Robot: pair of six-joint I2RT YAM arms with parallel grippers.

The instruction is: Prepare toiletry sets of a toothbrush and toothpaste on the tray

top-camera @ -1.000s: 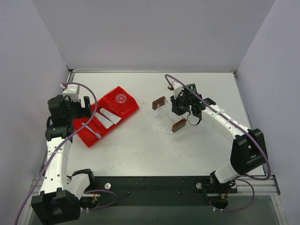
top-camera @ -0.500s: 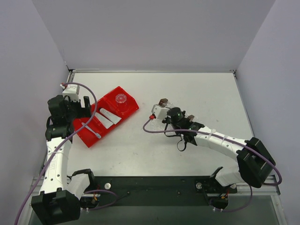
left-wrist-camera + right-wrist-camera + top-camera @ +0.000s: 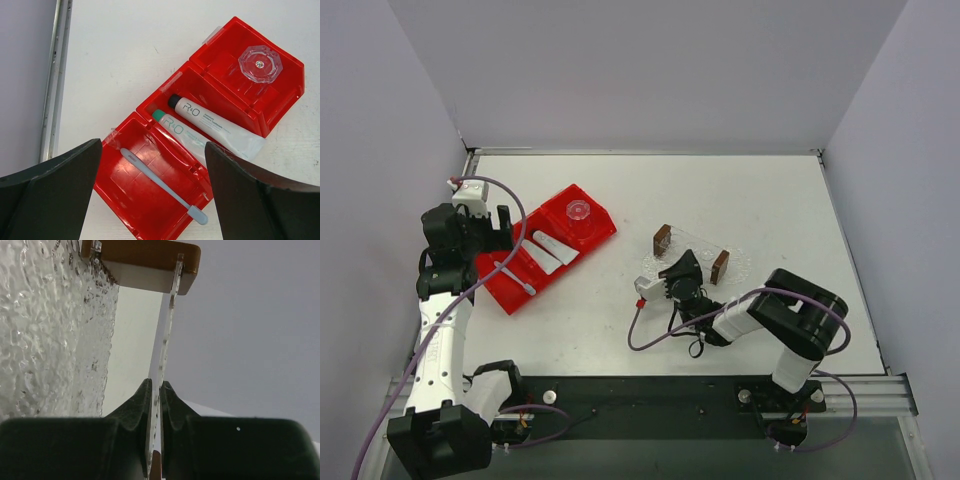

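Observation:
The pale blue toothbrush (image 3: 162, 185) lies in the near compartment of the red bin (image 3: 125, 205); it also shows in the top view (image 3: 515, 278). Two toothpaste tubes (image 3: 210, 121) lie side by side in the middle compartment, also seen from the top (image 3: 552, 249). My left gripper (image 3: 152, 150) hangs open and empty above the bin (image 3: 510, 297). My right gripper (image 3: 155, 390) is shut on a thin clear panel of the small rack (image 3: 167, 335), low over the table (image 3: 686, 266). The clear textured tray (image 3: 45, 330) lies beside and under the rack (image 3: 742, 266).
The rack's brown ends (image 3: 663, 239) stand over the tray. A clear faceted lid (image 3: 260, 64) sits in the bin's far compartment. The right arm is folded low near the front edge (image 3: 800, 320). The table's metal edge rail (image 3: 55, 75) runs left of the bin.
My right arm has swung down and folded toward the near edge, coming at the rack from the front. The rack has turned and shifted slightly right. The left arm has not moved.

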